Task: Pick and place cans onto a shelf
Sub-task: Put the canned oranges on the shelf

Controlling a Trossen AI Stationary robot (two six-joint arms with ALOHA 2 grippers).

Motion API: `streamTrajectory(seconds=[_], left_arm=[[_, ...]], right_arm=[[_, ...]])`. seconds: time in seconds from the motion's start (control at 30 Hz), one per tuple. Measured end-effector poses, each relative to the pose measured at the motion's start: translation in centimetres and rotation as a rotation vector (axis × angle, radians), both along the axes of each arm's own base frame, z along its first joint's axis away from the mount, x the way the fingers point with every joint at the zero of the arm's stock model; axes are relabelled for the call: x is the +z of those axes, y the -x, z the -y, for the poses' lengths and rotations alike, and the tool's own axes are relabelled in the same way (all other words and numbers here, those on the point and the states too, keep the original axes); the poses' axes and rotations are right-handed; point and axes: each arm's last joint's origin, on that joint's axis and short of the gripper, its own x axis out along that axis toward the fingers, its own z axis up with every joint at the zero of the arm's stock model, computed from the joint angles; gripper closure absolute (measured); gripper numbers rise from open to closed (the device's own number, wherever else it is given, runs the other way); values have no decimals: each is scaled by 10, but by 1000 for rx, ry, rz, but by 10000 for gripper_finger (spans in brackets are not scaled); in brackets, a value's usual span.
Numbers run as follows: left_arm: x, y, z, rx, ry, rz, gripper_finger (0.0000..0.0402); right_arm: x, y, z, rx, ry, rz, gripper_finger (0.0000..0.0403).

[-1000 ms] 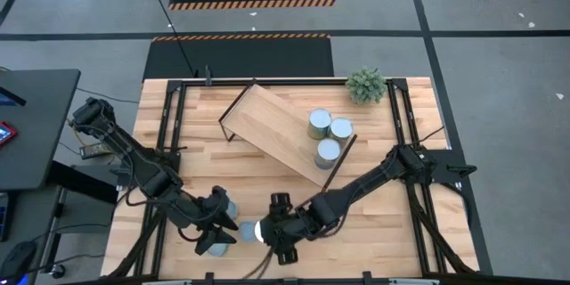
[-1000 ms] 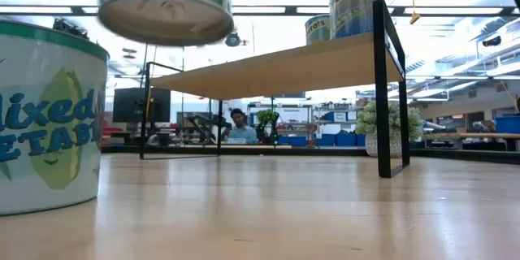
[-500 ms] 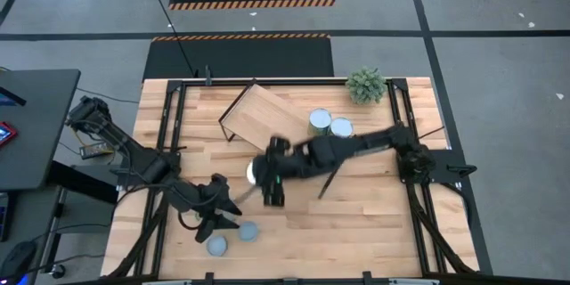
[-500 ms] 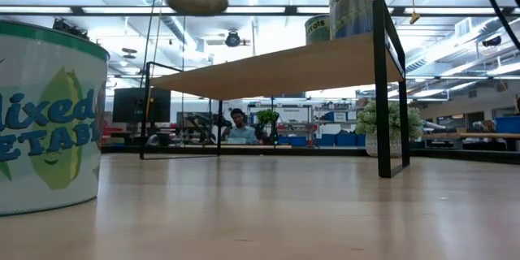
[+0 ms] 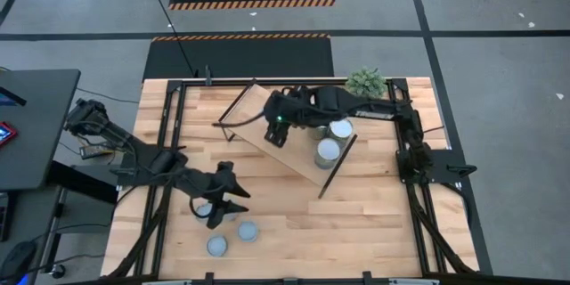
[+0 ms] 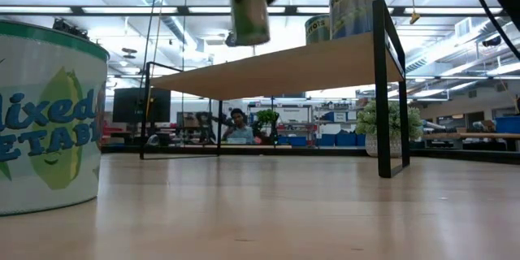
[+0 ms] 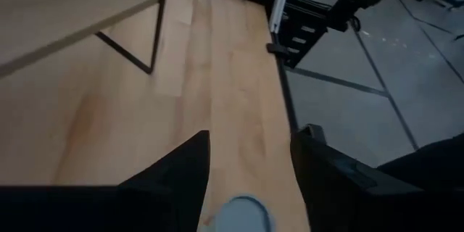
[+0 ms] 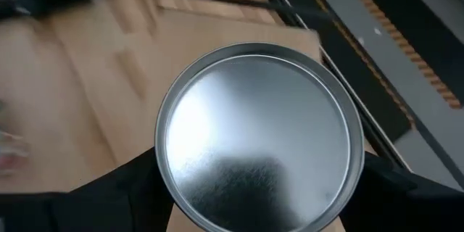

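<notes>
Silvery cans (image 5: 247, 231) near the surface's front edge were yet to be shelved; the left pincer (image 5: 223, 207) was spread above them. Farther back, the right pincer (image 5: 275, 129) gripped a can (image 8: 259, 136) over the shelf (image 5: 258, 120), where three were placed.

Cans (image 5: 329, 139) crowd the shelf (image 5: 258, 111) at its right end; its left end lies bare.

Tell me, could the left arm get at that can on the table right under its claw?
Probably yes. The left gripper hangs over the table with its fingers apart, and a can with a pale top shows between them in its wrist view. Nothing lies in between; the right gripper is off over the shelf.
</notes>
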Motion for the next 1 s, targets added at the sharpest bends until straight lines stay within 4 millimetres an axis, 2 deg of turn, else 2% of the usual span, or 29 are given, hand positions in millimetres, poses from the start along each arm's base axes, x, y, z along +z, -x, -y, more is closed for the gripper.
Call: streamTrajectory(seconds=[0.2, 0.37, 0.7, 1.0], left_arm=[[-1, -4, -8, 29, -20, -6, 203], [-1, -5, -11, 39, -21, -7, 203], [-1, -5, -11, 40, -17, -7, 203], [-1, -5, -11, 42, -13, -8, 203]], right_arm=[[-22, 0, 40, -79, -43, -74, 99], [-26, 3, 59, -121, -66, -89, 98], [-26, 1, 71, -154, -95, -41, 97], [-46, -2, 72, -149, -120, -77, 94]])
